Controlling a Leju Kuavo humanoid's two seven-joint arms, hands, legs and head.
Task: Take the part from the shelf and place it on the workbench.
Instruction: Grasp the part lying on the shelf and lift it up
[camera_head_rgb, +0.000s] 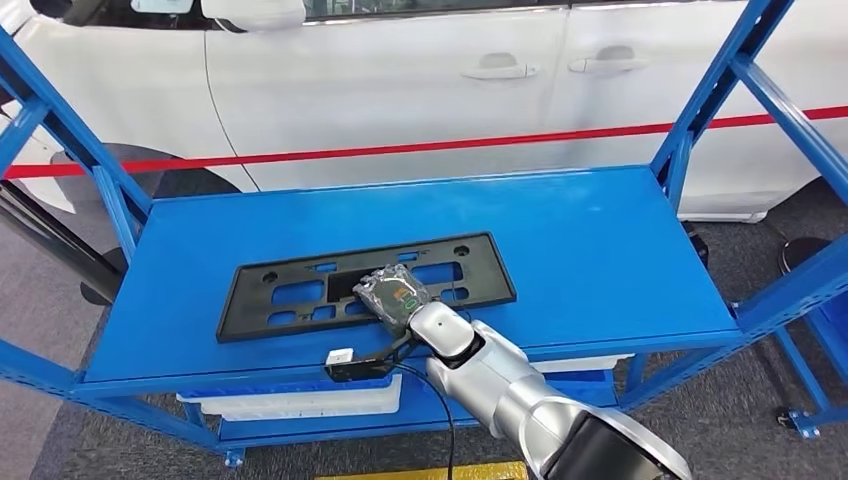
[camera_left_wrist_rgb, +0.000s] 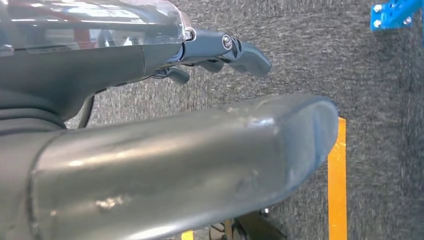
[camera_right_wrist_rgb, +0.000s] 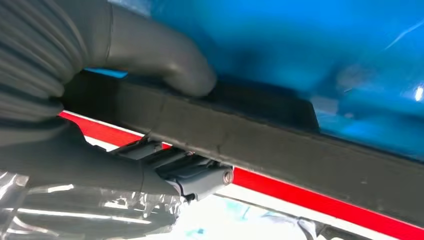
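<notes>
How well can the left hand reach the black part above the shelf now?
Probably not yet: the left hand hangs low over the grey floor, while the right hand already grips the black part above the blue shelf.

One black part (camera_head_rgb: 365, 285) above one blue shelf (camera_head_rgb: 600, 250). One white car (camera_head_rgb: 400, 80) behind, with two door handles (camera_head_rgb: 498, 70). Two robot hands: the right hand (camera_head_rgb: 395, 295) and the left hand (camera_left_wrist_rgb: 190, 160).

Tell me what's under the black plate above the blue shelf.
The black plate is held above the blue shelf, whose surface shows through its cutouts. The right robot hand grips its near edge, thumb on one face. The shelf beneath the solid parts is covered.
</notes>
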